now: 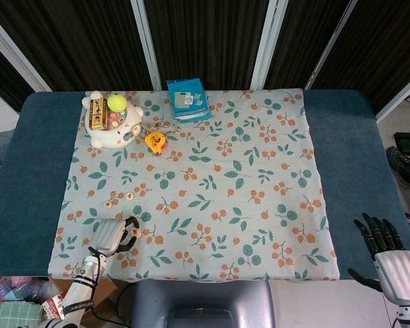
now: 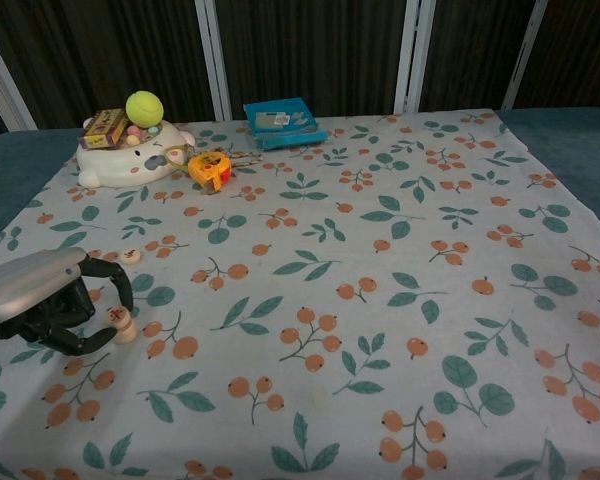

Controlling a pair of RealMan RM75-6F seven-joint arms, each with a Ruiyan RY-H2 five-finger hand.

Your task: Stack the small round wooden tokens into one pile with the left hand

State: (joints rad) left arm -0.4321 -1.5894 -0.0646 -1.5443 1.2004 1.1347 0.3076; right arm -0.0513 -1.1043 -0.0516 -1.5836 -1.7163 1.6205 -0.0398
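Note:
A short pile of small round wooden tokens (image 2: 123,324) stands on the floral cloth at the near left, its top token marked in red; in the head view the pile (image 1: 132,238) lies by the front edge. My left hand (image 2: 42,301) (image 1: 108,236) sits just left of it, fingers curved around the pile with a small gap, holding nothing. Two loose tokens (image 1: 108,203) (image 1: 130,196) lie further back; the chest view shows one token (image 2: 130,256). My right hand (image 1: 391,256) hangs off the table's front right corner, fingers spread and empty.
A white animal-shaped dish (image 1: 113,130) with a tennis ball (image 1: 117,102) and a small box stands at the back left. Beside it lies a yellow tape measure (image 1: 155,141), and a blue box (image 1: 188,99) is at the back centre. The floral cloth (image 1: 260,184) covers the blue table (image 1: 348,157).

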